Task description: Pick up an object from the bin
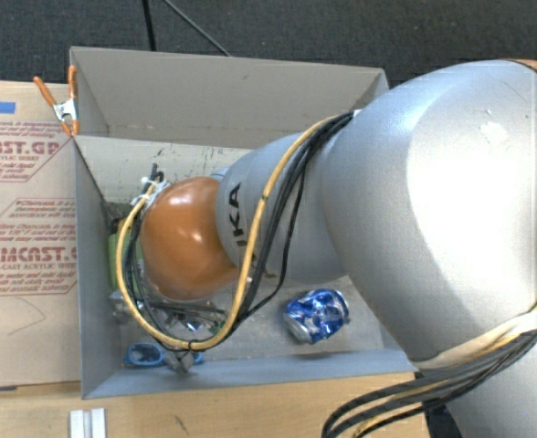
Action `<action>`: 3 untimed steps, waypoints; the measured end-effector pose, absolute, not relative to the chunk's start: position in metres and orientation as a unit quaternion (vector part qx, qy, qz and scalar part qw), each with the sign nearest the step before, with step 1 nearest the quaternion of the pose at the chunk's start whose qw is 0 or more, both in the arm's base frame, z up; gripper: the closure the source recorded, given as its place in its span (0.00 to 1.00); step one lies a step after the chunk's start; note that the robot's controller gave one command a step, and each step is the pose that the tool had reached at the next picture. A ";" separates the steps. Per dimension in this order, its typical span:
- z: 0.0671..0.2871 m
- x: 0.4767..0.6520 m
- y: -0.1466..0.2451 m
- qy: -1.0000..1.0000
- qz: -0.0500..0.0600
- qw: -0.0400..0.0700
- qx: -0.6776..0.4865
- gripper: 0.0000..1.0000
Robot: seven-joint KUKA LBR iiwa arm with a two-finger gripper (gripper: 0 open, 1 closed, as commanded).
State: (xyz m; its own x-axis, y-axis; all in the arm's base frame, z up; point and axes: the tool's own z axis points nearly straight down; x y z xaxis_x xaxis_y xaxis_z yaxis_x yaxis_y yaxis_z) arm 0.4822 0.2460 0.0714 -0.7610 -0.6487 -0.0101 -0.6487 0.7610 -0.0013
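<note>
Bright, even light falls from above, laying a broad pale sheen with one small hot spot on the rounded grey arm (433, 208) and a soft highlight on its orange cover (182, 235). The bin (232, 89) has a plainly lit far wall, while its floor under the arm lies in shadow. A crumpled blue can (316, 316) throws small white glints.

My silver arm (415, 245) reaches down into a grey metal bin (223, 94). An orange wrist cover (182, 235) is looped by yellow and black cables. My end effector (177, 322) sits low beneath that cover. Well to its right in the view lies a crumpled blue-and-white can (316, 316). Just below and left of it rests a small blue thing (142, 355).
</note>
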 end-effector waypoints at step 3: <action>0.069 0.484 0.112 0.508 0.000 0.000 -0.861 0.00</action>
State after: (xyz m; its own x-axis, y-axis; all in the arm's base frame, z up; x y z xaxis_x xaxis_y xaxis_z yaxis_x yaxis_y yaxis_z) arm 0.4842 0.1120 0.0694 0.4842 -0.8750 -0.0009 -0.8750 -0.4842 0.0003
